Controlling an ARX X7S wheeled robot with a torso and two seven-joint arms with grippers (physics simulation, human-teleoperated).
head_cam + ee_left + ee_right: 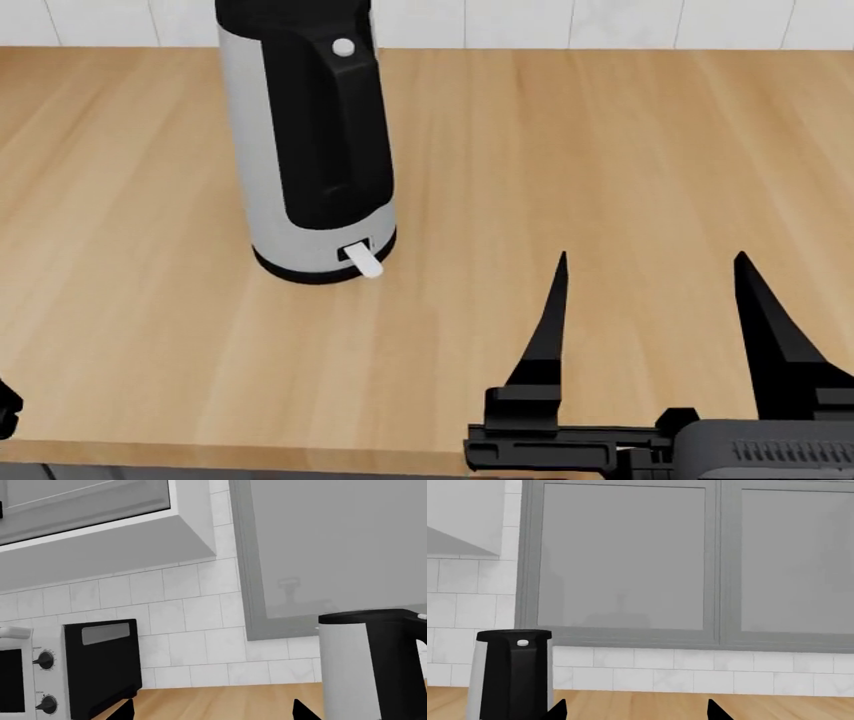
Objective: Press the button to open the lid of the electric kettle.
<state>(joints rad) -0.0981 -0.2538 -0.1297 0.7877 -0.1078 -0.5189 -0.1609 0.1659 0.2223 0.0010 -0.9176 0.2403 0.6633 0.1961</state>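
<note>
The electric kettle (314, 150) stands upright on the wooden counter, with a grey body, a black handle panel and a white lever (360, 260) at its base. The small round white button (344, 47) sits near the top of the handle and also shows in the right wrist view (522, 642). The black lid (514, 635) lies shut on the kettle (510, 680). My right gripper (650, 256) is open and empty, to the right of the kettle and nearer the counter's front edge. My left gripper (213, 712) is open and empty, with the kettle (360, 665) ahead of it to one side.
A toaster oven (100, 665) with black sides and two knobs stands on the counter (561, 150) against the tiled wall (180, 610). Grey wall cabinets (620, 555) hang above the counter. The counter's front edge (267, 455) runs along the bottom of the head view.
</note>
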